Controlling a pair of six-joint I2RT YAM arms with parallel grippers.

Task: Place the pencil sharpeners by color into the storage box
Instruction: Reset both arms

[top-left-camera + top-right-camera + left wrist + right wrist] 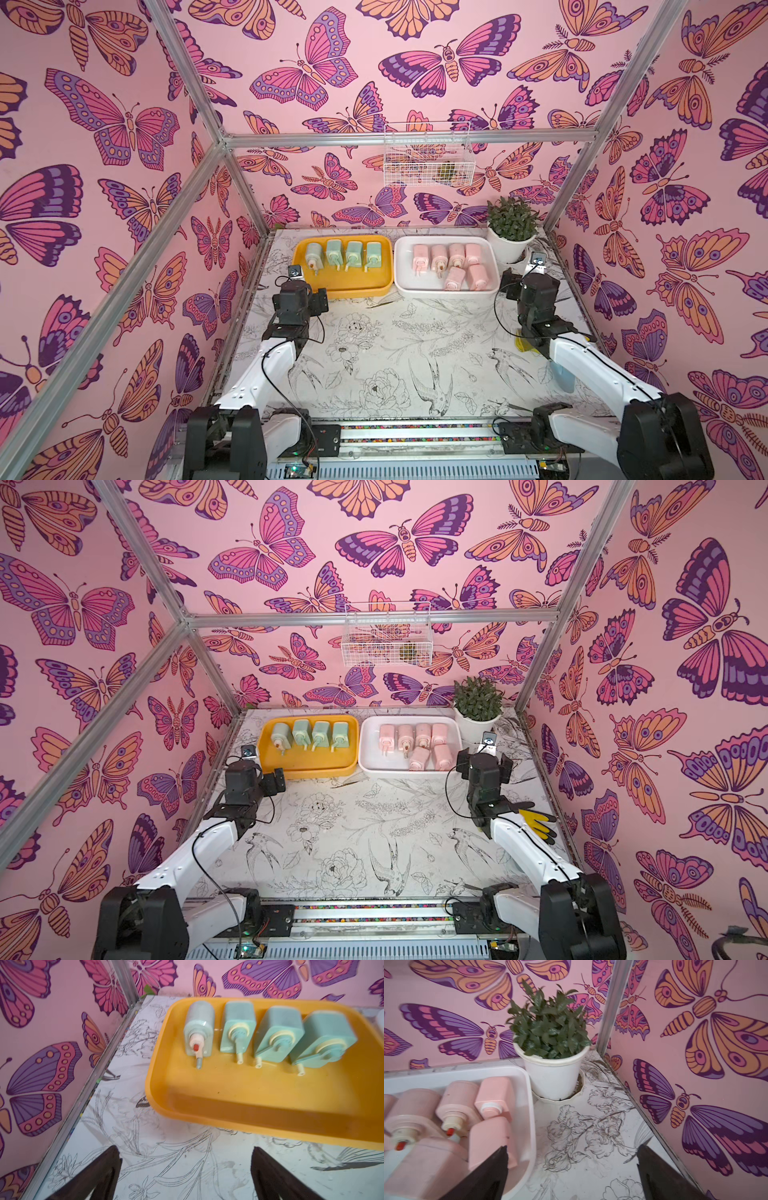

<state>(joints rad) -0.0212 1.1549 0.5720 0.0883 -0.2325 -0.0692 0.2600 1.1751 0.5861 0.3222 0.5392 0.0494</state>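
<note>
I see four mint-green plastic sharpeners [339, 254] lined up in the yellow plastic tray [345, 286], six pastel-pink plastic sharpeners [451, 264] in the white tray [440, 291]; my left gripper [185, 1176] and right gripper [571, 1176] both gape wide, empty.

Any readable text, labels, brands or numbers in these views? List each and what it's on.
None readable.
Green sharpeners in the yellow tray: no lettering shows.
Pink sharpeners in the white tray: no lettering shows.
White plant pot: blank.
Wire basket on the back wall: contents too small to read.
Walls and table carry only drawings.
</note>
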